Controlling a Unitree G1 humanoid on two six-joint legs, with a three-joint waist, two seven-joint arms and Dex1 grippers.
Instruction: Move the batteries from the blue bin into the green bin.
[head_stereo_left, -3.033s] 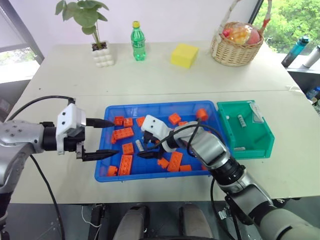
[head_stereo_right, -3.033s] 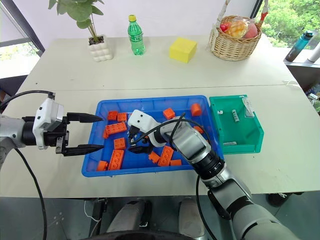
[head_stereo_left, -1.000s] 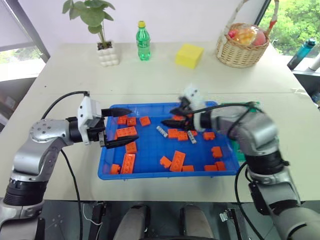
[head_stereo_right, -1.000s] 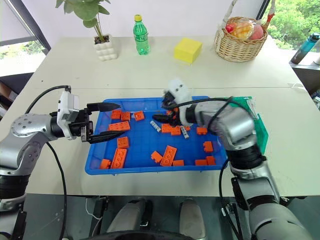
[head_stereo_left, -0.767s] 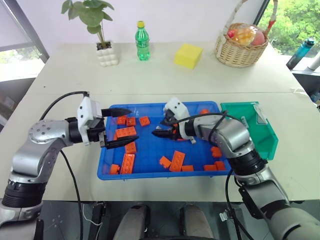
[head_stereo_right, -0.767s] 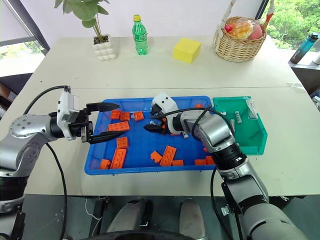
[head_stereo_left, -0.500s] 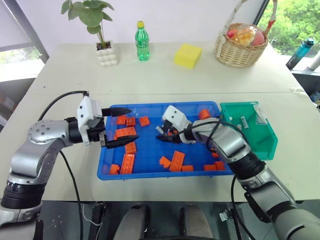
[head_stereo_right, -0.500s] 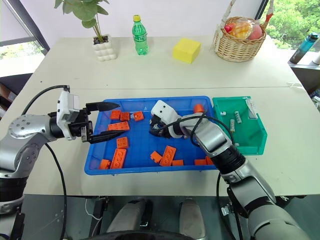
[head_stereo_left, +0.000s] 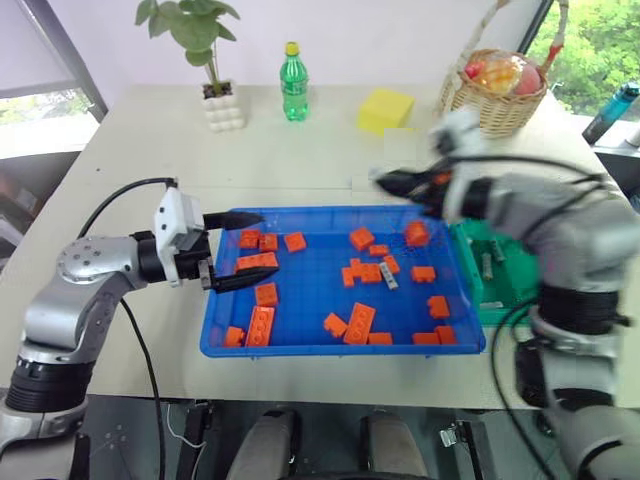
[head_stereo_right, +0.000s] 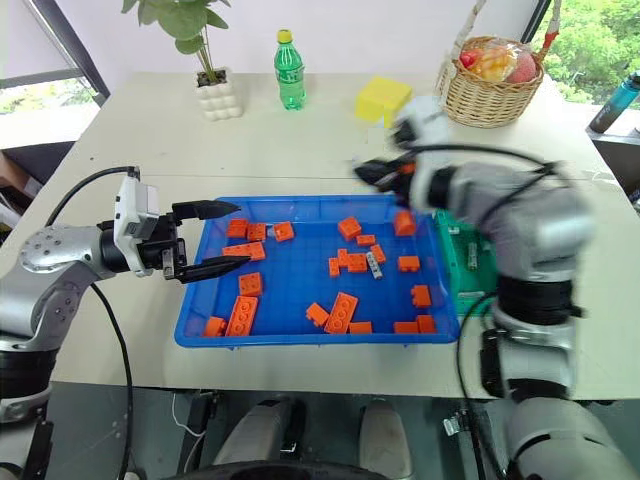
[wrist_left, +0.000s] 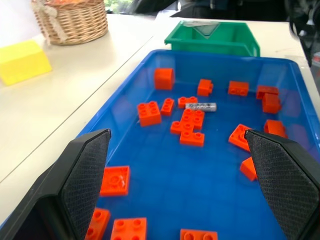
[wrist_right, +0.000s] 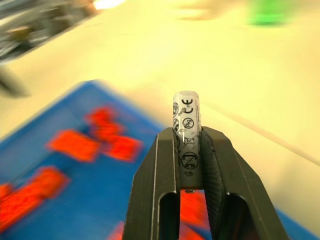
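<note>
While the right gripper (wrist_right: 189, 150) pinched one battery (wrist_right: 186, 135) lengthwise above the blue bin (head_stereo_left: 300, 340) | I judged: carry level to green bin (head_stereo_left: 505, 300), release low | left gripper (head_stereo_left: 235, 250) open, empty | another battery (wrist_left: 201, 106) mid-blue-bin

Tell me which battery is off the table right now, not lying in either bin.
The battery clamped lengthwise between the right gripper's jaws. Another battery lies flat among the orange bricks in the blue bin.

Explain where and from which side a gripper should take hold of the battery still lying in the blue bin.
Grip the battery across its middle, coming from above. It lies flat on the blue bin's floor with an orange brick close alongside, so only the top is freely open.
</note>
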